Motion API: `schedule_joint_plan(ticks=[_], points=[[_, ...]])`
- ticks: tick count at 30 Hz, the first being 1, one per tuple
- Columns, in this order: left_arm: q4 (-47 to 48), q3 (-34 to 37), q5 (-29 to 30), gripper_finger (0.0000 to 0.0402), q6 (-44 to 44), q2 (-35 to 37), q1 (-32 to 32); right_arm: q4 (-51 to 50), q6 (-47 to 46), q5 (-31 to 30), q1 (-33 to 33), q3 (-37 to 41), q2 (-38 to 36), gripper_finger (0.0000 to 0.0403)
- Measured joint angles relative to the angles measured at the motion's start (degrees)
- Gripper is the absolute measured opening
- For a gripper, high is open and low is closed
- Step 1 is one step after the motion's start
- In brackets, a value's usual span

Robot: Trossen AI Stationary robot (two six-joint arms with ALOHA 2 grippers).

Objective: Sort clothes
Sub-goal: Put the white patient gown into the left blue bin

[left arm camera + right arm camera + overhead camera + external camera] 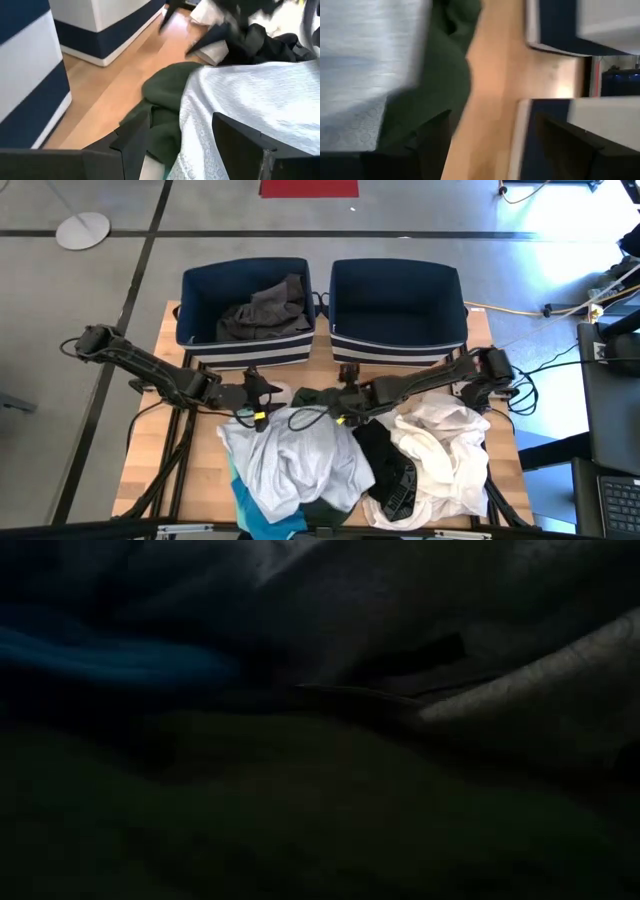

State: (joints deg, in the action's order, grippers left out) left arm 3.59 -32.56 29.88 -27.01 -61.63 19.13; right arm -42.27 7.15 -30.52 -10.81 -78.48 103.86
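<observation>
Clothes [340, 455] heaped on near half of surface [150, 450], in front of two navy bins; dark grey garment [265, 308] already in left bin [245, 340], right bin [398, 340] holds nothing visible. Left gripper [265, 392] and right gripper [335, 395] both at far edge of heap, facing each other across dark green garment [165, 95]. Both sets of fingers released, grasping nothing. Pale white-grey garment [295, 455] lies just past left fingers [132, 140], toward near edge; left arm nearer it. Crumpled, no clear long axis.

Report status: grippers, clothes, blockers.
Left gripper and right gripper open, empty, over the clothes pile. One grey garment binned. No blockers.
</observation>
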Motion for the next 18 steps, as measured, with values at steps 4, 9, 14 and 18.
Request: schedule_joint_plan(ticks=[4,9,14,18], points=[[0.56,0.0,-3.21,0.0207,-2.35,0.04,2.67,1.01,-1.02,7.43,-0.26,0.0,-5.53,0.0279],[0.36,0.0,-7.97,0.0207,-3.15,0.81,8.53,14.64,-2.59,29.33,-2.01,0.42,-8.88,0.0279],[0.37,0.21,-10.38,0.0207,-9.37,0.43,14.57,38.22,-2.42,38.38,-4.31,5.41,-5.67,0.0279],[-0.06,1.4,-10.52,0.0207,-14.73,-1.53,18.47,42.04,-2.37,35.25,-4.17,6.29,-0.06,0.0279]])
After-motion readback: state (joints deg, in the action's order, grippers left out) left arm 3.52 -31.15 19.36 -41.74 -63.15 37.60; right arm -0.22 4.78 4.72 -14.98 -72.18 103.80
